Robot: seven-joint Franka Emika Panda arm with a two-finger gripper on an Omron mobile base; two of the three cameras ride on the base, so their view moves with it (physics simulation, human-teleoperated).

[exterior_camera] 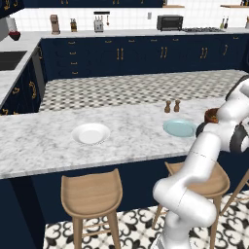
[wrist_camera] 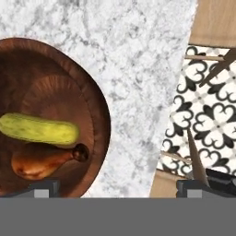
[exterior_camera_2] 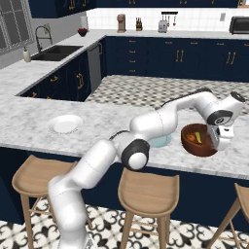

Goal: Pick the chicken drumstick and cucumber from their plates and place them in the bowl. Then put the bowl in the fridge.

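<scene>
The dark reddish-brown bowl (exterior_camera_2: 195, 146) (wrist_camera: 94, 108) (exterior_camera: 211, 115) stands near the right end of the marble counter. Inside it lie the yellow-green cucumber (wrist_camera: 39, 129) and, beside it, the brown chicken drumstick (wrist_camera: 41, 161) (exterior_camera_2: 193, 137). My gripper (exterior_camera_2: 220, 145) (wrist_camera: 120, 188) hangs open just over the bowl's right rim, holding nothing; one fingertip is above the bowl, the other past the counter edge. The white plate (exterior_camera: 91, 133) (exterior_camera_2: 64, 124) and the pale teal plate (exterior_camera: 180, 128) (exterior_camera_2: 164, 142) are bare; my arm covers part of the teal one. The fridge is out of view.
Two small brown shakers (exterior_camera: 171, 106) stand behind the teal plate. Wooden stools (exterior_camera: 92, 192) (exterior_camera_2: 148, 189) sit below the counter's front edge. A sink (exterior_camera_2: 56, 52) is on the far left counter. Patterned floor (wrist_camera: 207, 115) lies beyond the counter edge.
</scene>
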